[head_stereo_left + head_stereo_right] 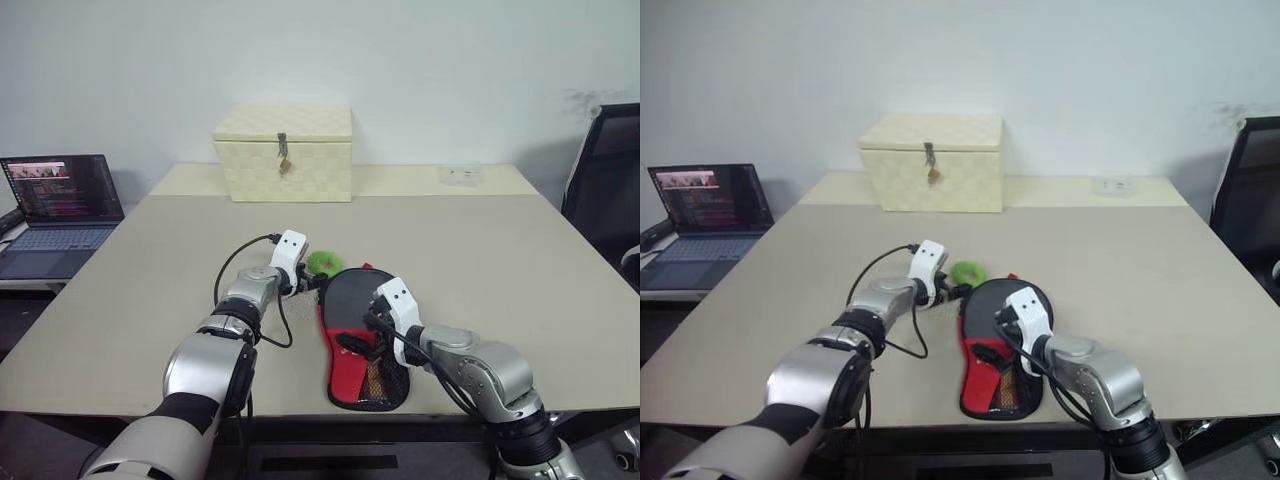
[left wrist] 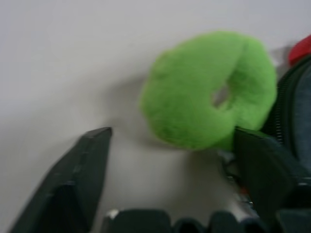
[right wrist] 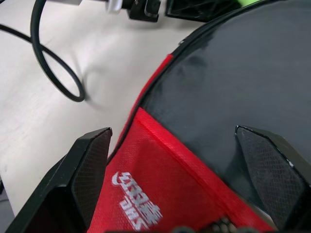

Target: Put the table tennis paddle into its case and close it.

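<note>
The case (image 1: 350, 310), a black paddle-shaped pouch with a red logo panel and a mesh pocket, lies flat near the table's front edge. Its zipped rim (image 2: 284, 111) shows in the left wrist view. The table tennis paddle is hidden. My left gripper (image 1: 312, 281) is open at the case's far left rim, beside a fluffy green ring (image 2: 204, 92) that lies just ahead of its fingers. One left finger (image 2: 265, 165) sits against the rim. My right gripper (image 3: 172, 131) hangs open over the case, where black fabric meets the red panel (image 3: 160, 194), with nothing between its fingers.
A cream woven box (image 1: 284, 153) with a metal latch stands at the back of the table (image 1: 150, 260). An open laptop (image 1: 62, 205) sits on a side table at the left. A black chair (image 1: 610, 180) is at the right. A black cable (image 3: 53, 63) loops from my left wrist.
</note>
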Controlling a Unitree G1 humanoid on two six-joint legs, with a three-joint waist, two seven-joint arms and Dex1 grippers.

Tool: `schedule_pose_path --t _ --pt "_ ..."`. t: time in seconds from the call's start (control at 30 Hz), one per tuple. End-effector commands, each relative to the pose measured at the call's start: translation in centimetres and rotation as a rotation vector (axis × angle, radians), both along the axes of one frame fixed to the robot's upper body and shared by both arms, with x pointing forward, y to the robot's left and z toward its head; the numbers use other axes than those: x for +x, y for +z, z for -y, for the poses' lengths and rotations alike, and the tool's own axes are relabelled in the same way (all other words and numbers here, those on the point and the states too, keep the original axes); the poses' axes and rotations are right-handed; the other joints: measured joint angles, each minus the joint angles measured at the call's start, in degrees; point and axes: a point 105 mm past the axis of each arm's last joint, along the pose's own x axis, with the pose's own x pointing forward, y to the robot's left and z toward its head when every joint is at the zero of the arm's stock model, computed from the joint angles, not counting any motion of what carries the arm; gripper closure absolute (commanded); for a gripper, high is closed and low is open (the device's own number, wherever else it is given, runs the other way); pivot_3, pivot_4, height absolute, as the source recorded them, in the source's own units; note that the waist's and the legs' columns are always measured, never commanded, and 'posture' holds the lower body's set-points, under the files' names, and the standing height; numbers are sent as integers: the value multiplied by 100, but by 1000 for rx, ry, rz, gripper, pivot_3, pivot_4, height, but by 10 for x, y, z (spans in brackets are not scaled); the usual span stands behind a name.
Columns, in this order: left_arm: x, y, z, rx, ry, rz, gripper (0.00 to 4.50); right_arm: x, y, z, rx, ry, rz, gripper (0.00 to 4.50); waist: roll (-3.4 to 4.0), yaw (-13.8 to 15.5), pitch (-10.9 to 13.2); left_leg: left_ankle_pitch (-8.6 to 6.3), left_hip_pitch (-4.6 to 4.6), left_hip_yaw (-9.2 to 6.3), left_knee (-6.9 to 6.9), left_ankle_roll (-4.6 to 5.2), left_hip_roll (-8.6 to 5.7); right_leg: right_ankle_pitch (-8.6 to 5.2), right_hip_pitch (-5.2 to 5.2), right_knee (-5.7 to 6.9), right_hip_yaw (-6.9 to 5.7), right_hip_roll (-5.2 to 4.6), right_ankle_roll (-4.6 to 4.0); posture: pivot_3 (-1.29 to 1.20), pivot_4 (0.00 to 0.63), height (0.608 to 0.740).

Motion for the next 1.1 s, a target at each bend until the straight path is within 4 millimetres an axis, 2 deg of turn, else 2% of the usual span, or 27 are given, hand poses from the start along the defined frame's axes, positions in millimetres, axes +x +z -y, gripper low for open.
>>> schedule_pose_path --t 0.03,0.27,0.3,0.43,0.57,0.67,0.77,0.9,1.0,1.1 --pt "0 -3 1 13 4 -4 1708 1 11 4 4 -21 50 0 0 -4 0 0 1 0 9 0 0 0 0 9 1 0 1 0 150 740" --pt "0 -3 0 19 16 5 4265 8 19 -1 3 -9 107 0 0 -35 0 1 7 2 20 -1 1 -1 3 19 5 11 14 0 150 740" --pt "1 -3 0 19 18 6 4446 9 20 -3 6 -5 111 0 0 -43 0 1 7 2 20 -1 1 -1 3 19 5 11 14 0 150 740" --pt "2 -1 -1 18 25 11 4446 22 10 -18 -15 7 110 0 -1 -73 -1 1 11 4 21 -1 1 2 4 21 6 12 12 0 150 740" --pt "2 -1 1 19 24 11 4446 43 -6 -16 -61 -53 89 0 -2 -83 -2 2 12 3 22 -1 3 8 5 22 6 11 5 0 150 740" --pt "2 -1 1 30 27 14 4446 48 -20 -9 -104 -79 55 0 -9 -84 -7 2 13 3 24 -1 3 12 8 21 7 9 7 0 150 740" --pt "4 4 1 73 27 46 4446 42 -25 -8 -96 -81 23 0 -12 -84 -12 2 13 3 24 -1 4 12 8 21 8 9 7 0 150 740" --pt "13 26 4 160 40 150 4446 30 -33 -15 -126 -42 -5 0 -21 -89 -23 2 15 3 24 -1 6 12 9 23 8 9 9 0 150 740" --pt "19 49 15 234 33 255 4446 21 -39 -13 -143 -30 -29 0 -23 -82 -24 2 14 1 24 -1 5 11 9 22 7 10 13 0 150 740" --pt "20 63 32 366 -37 343 4446 10 -48 -9 -164 -19 -60 0 -26 -53 -26 2 9 0 23 -1 2 10 9 18 6 9 14 0 150 740"
